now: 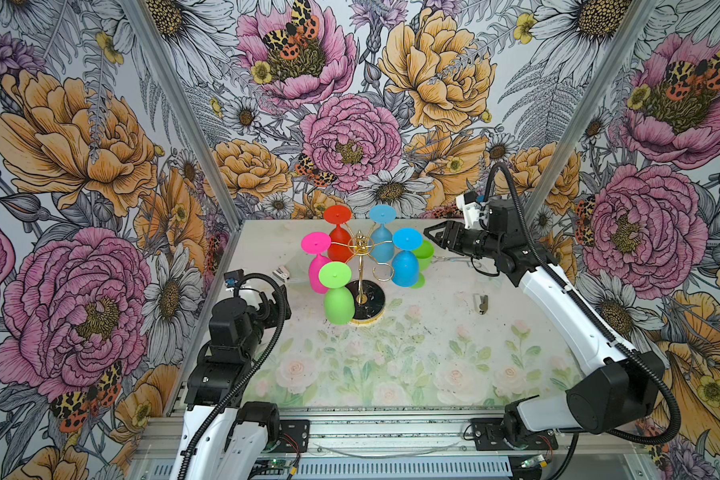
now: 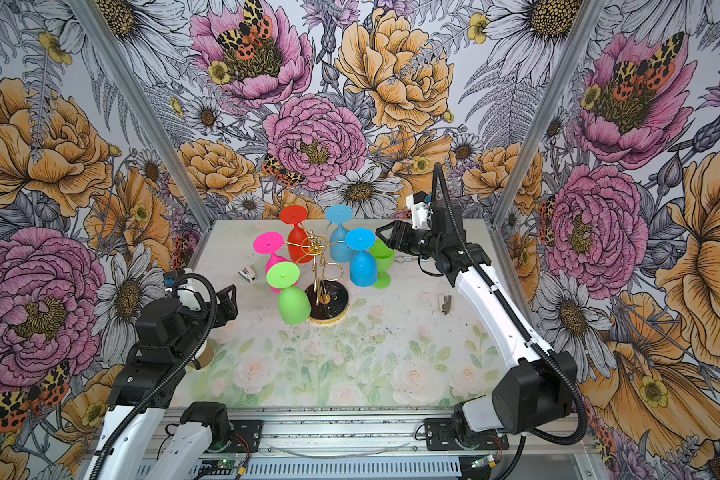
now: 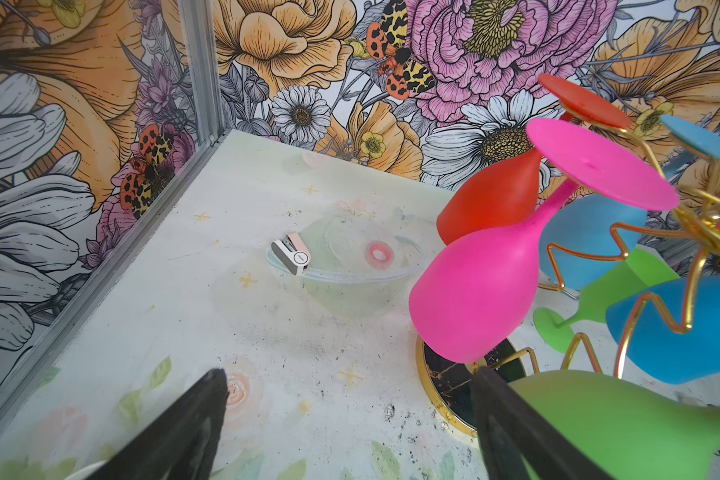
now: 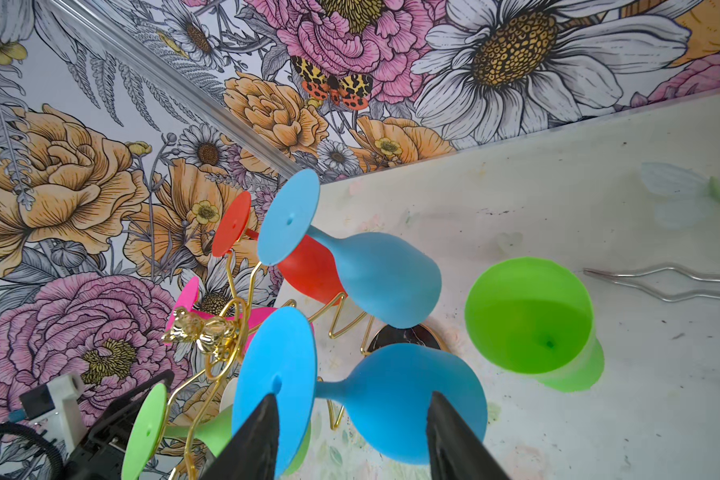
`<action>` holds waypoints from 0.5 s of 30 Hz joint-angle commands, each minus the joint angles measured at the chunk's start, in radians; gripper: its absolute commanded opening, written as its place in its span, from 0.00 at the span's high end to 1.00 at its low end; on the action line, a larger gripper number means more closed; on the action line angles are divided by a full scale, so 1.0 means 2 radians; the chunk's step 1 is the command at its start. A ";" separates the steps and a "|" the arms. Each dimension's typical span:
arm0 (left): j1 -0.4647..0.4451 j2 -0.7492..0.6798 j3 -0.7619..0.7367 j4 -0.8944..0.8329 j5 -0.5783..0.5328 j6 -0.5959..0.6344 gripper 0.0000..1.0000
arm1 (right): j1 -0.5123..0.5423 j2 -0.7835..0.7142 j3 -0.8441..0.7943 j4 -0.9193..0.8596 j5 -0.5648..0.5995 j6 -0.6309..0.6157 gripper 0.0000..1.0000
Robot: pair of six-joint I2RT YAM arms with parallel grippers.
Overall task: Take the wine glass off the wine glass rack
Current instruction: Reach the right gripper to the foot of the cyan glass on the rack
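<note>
Right gripper (image 4: 350, 397): black tapered jaws closing, empty, near the matte blue wine glass (image 4: 400, 407), lower centre; left gripper (image 3: 350, 372) being held wide, empty. Glass being carried inverted on gold-wire wine glass rack (image 1: 360, 247), mid-frame.

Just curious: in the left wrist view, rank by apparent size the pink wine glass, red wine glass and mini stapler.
1. pink wine glass (nearer the camera, so flattered)
2. red wine glass, partly hidden
3. mini stapler
</note>
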 commanded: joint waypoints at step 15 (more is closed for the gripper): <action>0.007 -0.004 -0.005 0.019 0.016 -0.006 0.07 | 0.019 -0.009 -0.032 0.085 -0.049 0.052 0.58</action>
